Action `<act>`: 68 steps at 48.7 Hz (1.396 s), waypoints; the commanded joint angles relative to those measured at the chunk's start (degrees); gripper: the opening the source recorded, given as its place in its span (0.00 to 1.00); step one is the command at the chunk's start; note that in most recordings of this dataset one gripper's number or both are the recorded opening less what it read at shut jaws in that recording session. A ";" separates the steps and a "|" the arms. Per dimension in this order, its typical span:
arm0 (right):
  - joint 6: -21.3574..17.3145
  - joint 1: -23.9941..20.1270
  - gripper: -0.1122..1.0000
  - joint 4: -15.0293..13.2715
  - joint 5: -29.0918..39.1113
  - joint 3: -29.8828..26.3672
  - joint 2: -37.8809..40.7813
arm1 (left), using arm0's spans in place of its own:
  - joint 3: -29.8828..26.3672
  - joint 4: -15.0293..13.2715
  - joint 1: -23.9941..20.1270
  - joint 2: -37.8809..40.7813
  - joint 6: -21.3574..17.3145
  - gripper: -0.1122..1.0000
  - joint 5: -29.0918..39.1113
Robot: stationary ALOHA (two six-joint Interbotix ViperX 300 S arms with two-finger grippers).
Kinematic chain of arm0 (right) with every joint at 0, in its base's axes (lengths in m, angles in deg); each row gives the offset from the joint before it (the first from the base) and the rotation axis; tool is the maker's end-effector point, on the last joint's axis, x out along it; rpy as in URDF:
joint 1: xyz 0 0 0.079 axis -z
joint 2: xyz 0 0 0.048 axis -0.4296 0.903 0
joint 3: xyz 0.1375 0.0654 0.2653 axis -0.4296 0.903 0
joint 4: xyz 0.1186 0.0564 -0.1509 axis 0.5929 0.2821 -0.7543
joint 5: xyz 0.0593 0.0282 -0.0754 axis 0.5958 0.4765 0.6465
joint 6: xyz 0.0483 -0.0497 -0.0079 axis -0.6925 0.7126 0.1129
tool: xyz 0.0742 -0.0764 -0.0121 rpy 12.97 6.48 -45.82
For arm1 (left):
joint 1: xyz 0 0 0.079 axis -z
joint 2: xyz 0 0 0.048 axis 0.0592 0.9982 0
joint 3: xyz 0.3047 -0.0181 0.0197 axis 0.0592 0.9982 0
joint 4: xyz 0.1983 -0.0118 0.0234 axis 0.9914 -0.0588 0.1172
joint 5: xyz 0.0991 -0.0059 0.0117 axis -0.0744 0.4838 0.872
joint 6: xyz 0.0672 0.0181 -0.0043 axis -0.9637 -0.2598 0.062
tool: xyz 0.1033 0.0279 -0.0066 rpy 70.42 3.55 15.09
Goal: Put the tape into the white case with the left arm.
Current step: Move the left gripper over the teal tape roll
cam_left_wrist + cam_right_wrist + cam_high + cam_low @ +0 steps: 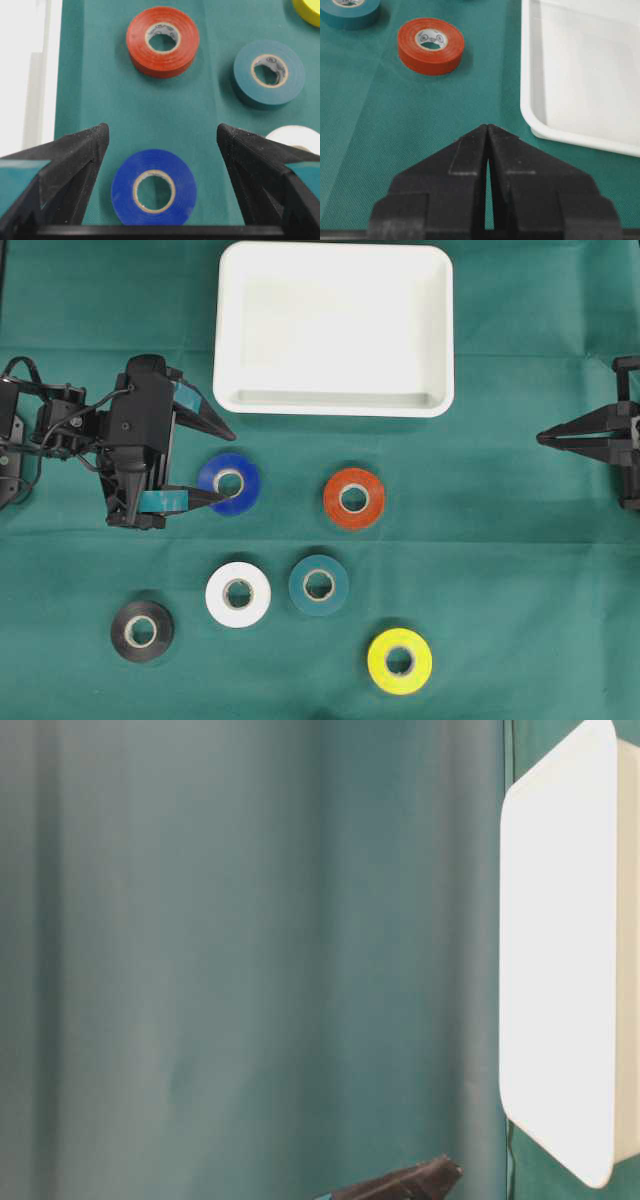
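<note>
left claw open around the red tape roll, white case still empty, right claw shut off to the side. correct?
Not quite: the roll between the open left claw's fingers is the blue tape roll, not the red tape roll, which lies further ahead. The left wrist view shows it. The rest holds: the white case is empty and the right claw is shut off to the side.

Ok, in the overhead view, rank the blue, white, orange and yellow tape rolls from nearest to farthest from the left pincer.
1. Blue roll: between the open left pincer's fingers.
2. White roll: below it, toward the bottom edge.
3. Orange roll: off to the right.
4. Yellow roll: bottom right, farthest.
</note>
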State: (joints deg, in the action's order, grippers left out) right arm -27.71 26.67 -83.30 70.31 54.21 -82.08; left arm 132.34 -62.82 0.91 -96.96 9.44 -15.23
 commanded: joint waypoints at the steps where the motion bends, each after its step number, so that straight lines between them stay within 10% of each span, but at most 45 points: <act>1: -0.09 0.09 0.02 0.00 -0.35 -0.70 0.26 | -1.14 -0.09 -0.18 -0.18 0.09 0.98 -0.35; 35: -0.09 0.09 0.02 -0.09 -0.18 -0.62 0.26 | -5.27 -0.09 10.55 5.80 0.53 0.98 0.44; 68: -0.09 0.09 0.02 0.00 -0.18 -0.62 0.26 | -13.54 -0.09 9.05 18.28 0.44 0.98 0.44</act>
State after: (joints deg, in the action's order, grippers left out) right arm -27.71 26.67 -83.30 70.40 54.21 -82.08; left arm 120.91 -62.82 10.58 -79.55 9.79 -14.62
